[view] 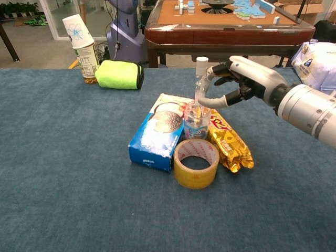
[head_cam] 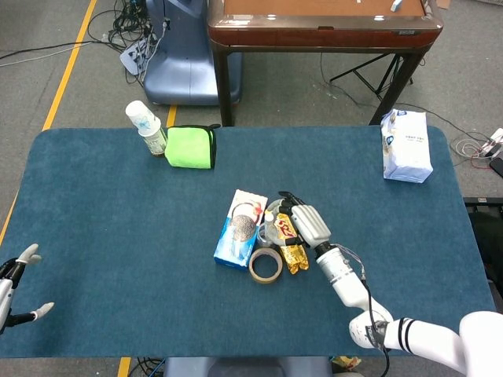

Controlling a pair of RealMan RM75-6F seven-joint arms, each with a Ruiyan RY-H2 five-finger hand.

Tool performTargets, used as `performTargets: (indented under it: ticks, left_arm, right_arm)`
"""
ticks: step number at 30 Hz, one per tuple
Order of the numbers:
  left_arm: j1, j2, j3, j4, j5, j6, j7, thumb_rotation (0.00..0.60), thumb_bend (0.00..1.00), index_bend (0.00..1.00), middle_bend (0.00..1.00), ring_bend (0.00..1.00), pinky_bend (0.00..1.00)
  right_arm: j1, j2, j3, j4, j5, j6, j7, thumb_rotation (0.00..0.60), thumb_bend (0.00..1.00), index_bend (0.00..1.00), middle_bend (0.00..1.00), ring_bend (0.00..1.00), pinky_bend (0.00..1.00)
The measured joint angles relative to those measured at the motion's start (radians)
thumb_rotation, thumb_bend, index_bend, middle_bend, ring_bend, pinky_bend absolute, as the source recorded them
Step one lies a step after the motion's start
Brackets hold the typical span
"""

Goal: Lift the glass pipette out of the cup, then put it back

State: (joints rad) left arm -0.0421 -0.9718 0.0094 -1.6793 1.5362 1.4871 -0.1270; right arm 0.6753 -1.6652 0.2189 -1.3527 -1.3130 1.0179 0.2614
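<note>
Right hand point(view: 239, 84) pinches the glass pipette point(view: 200, 79), upright with its lower end inside the cup point(view: 196, 121) at twelve o'clock of the tape roll point(view: 196, 163); I judge the return underway, needing gentle release.

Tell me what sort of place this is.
Probably a robot test room, not a home: a blue-covered table on a bare floor with yellow line tape, loose cables, and a mahjong table behind.

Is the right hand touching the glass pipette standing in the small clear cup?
Touching: chest view shows the right hand pinching the glass pipette above the cup.
</note>
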Motion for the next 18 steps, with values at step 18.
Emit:
performTargets:
  ticks: [18]
  left_arm:
    - [0.000, -0.001, -0.001, -0.001, -0.002, -0.001, 0.007, 0.600, 0.09, 0.05, 0.25, 0.19, 0.38]
  right_arm:
    - [-0.025, 0.074, -0.014, -0.084, -0.044, 0.027, 0.015, 0.600, 0.05, 0.43, 0.28, 0.10, 0.15]
